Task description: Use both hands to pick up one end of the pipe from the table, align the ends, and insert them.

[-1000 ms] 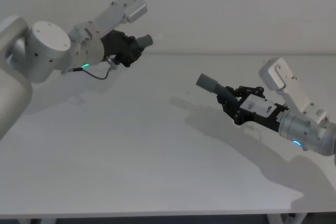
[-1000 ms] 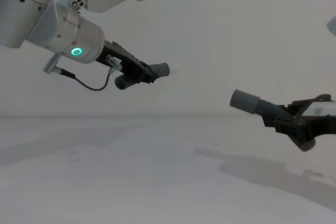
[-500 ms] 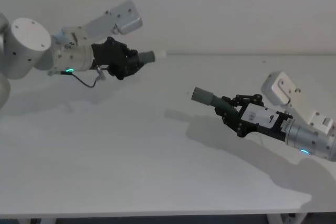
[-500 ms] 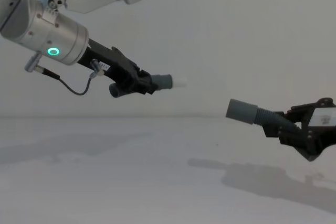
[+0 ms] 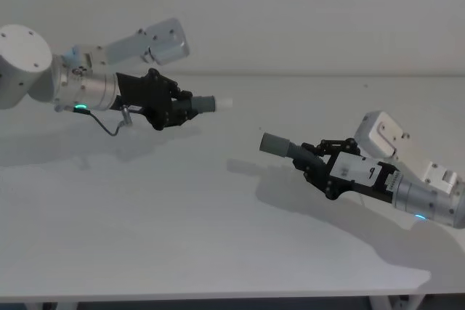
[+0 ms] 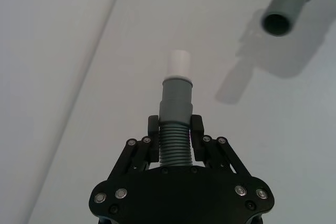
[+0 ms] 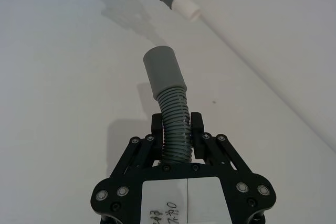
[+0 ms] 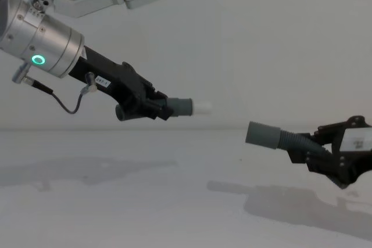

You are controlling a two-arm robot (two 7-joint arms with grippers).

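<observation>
While both pieces hang above the white table (image 5: 182, 215), each is clamped by its ribbed section between a gripper's jaws. The left gripper (image 6: 175, 129) grasps one corrugated hose piece (image 6: 176, 95), whose narrow whitish tip (image 6: 178, 62) juts past the fingers toward the robot's right. The right gripper (image 7: 176, 124) is clenched on the other ribbed hose (image 7: 175, 111), its wider grey collar (image 7: 164, 72) pointing back at that tip. Tip and collar are apart, the collar lower. A thin black cable (image 8: 67, 105) loops under the left arm. The right gripper bears a white label (image 7: 186, 198); its handwriting is unreadable.
</observation>
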